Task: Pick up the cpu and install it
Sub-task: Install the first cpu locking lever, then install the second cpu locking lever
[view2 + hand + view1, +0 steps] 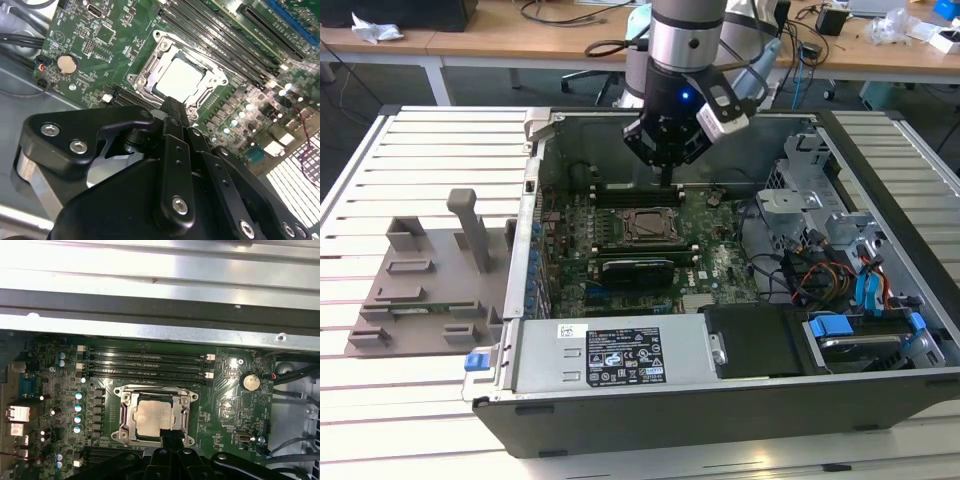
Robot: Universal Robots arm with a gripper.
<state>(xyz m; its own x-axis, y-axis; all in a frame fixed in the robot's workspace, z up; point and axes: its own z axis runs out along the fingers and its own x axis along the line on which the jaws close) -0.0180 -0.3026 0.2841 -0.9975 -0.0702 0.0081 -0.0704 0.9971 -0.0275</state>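
**Exterior view and wrist views: cpu seated in socket, claw above it**

Exterior view shows the open computer case [720,300] lying on a slatted white surface [410,150], with the robot arm [685,40] reaching down into it. The claw [667,170] hangs over the motherboard [650,250], near the socket frame [650,226]. The arm's wrist body hides the upper part of the claw, and the fingertips are too dark against the board to separate. A grey parts fixture [430,270] sits on the surface at the exterior view's left, well apart from the claw.

The cpu [179,79] lies flat inside the socket frame [180,75] in the second wrist view, its silver top plate facing up. One black finger [175,112] stands over the near edge of the frame and covers a corner of the chip's border. Contact between finger and chip cannot be determined.

First wrist view shows the cpu [152,418] in the socket frame [154,415] beside the memory slots [145,365], with the finger tip [170,436] overlapping its lower corner. The rest of the claw is cut off by the picture edge. The fingers appear drawn together and hold nothing.
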